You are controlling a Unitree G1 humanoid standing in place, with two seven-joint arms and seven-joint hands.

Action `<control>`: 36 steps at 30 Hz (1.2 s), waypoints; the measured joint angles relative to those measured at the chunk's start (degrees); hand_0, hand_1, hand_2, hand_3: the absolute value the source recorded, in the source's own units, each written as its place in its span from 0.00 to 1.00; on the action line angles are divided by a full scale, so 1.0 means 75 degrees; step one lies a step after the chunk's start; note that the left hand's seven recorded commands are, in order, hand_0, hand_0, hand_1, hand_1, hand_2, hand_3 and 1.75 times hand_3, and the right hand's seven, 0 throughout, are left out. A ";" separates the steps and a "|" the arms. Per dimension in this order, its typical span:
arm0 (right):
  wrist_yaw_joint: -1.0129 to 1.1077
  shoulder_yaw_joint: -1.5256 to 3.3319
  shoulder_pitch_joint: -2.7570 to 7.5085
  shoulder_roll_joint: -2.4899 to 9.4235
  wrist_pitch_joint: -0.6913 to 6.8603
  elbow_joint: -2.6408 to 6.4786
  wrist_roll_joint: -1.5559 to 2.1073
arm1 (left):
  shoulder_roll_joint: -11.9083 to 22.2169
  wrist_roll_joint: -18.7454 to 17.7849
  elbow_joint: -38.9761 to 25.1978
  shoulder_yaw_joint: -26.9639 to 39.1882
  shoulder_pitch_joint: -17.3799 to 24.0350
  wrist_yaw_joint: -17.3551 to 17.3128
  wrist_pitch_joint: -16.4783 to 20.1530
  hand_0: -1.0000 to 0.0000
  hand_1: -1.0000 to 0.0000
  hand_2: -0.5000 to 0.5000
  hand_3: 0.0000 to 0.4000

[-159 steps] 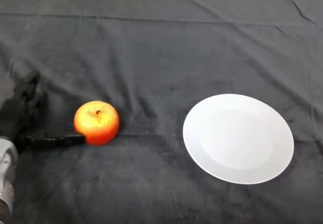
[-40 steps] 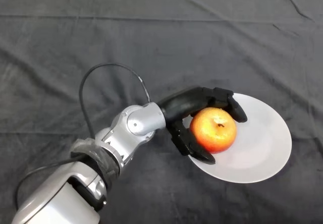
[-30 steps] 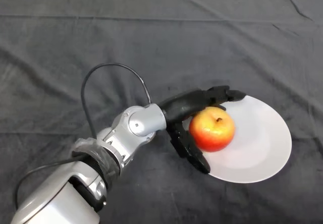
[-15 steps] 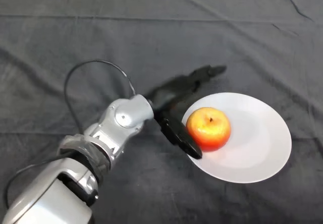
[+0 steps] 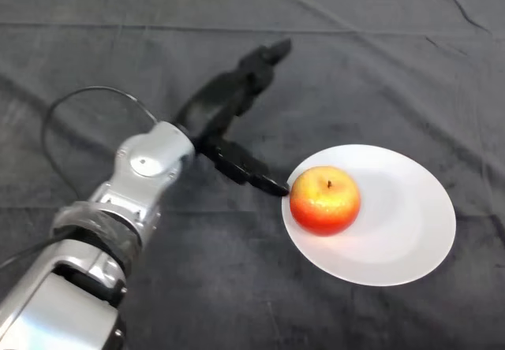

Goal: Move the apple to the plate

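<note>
The apple (image 5: 325, 200) is seen resting on the left part of the plate (image 5: 402, 240), at the right of centre in the frame, stem up. The hand (image 5: 225, 109) is spread and released, holding nothing; it is found at upper centre, left of the plate, with the fingers (image 5: 264, 57) stretched toward the top of the frame and the thumb (image 5: 248, 169) reaching down right, its tip just beside the apple at the plate's left rim. The cloth (image 5: 379, 58) is spread under everything.
</note>
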 measured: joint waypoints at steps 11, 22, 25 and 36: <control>0.0000 0.0001 -0.0001 0.0000 0.0000 0.0005 -0.0001 | 0.0548 -0.0517 0.0006 0.1119 0.0009 -0.0085 -0.0120 1.00 1.00 0.50 0.00; 0.0000 0.0003 -0.0001 0.0002 -0.0003 0.0006 -0.0001 | 0.0915 -0.0655 0.0023 0.1934 0.0109 -0.0099 -0.0124 1.00 1.00 0.50 0.00; 0.0000 0.0003 -0.0002 0.0004 -0.0001 0.0007 -0.0002 | 0.1127 -0.0656 0.0032 0.2026 0.0208 -0.0171 -0.0135 1.00 1.00 0.50 0.00; 0.0000 0.0009 0.0001 0.0014 0.0006 0.0022 -0.0004 | 0.1899 -0.0663 0.0055 0.2853 0.1145 -0.0200 -0.0408 1.00 1.00 0.50 0.00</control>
